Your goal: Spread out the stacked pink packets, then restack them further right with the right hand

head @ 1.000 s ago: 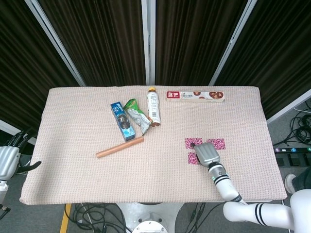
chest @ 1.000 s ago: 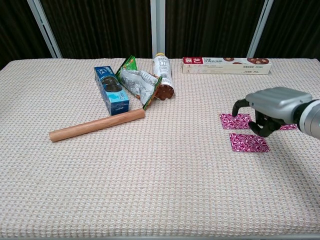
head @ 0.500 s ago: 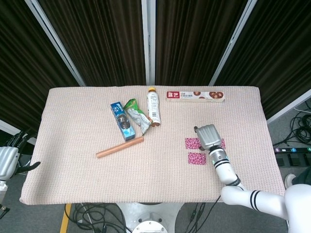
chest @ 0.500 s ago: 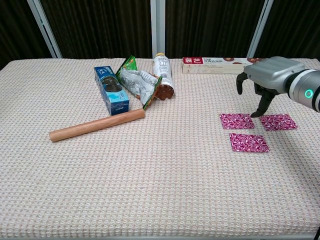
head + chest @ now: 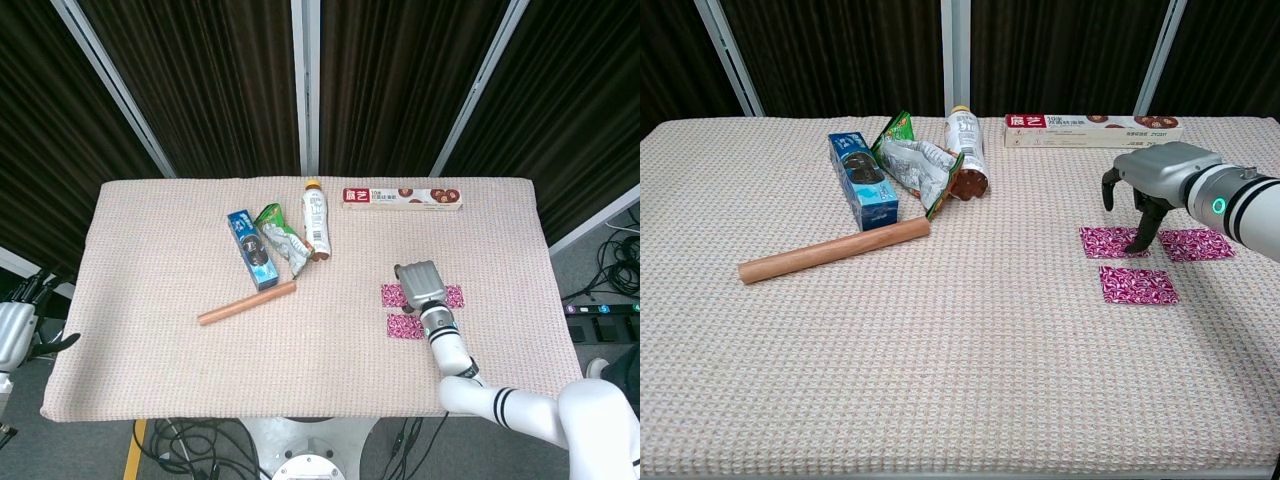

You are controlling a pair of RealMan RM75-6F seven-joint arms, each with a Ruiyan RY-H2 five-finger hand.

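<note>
Three pink packets lie flat and apart on the right part of the table. They are a left one [image 5: 1110, 242] [image 5: 392, 295], a right one [image 5: 1196, 244] [image 5: 453, 296] and a nearer one [image 5: 1137, 284] [image 5: 404, 326]. My right hand [image 5: 1152, 178] [image 5: 421, 280] hovers over the gap between the two far packets, palm down and fingers apart. Its fingertips [image 5: 1137, 241] point down onto the right edge of the left packet. It holds nothing. My left hand [image 5: 14, 333] hangs off the table's left edge with its fingers apart and nothing in it.
At the back stand a long biscuit box [image 5: 1093, 130], a lying bottle [image 5: 966, 152], a green snack bag [image 5: 918, 162] and a blue box [image 5: 862, 180]. A wooden rod [image 5: 835, 250] lies left of centre. The table's right edge [image 5: 562, 310] is near the packets.
My right hand rose from the nearer packet toward the far side, then shifted left and lowered its fingertips onto the left packet. The packets have not moved.
</note>
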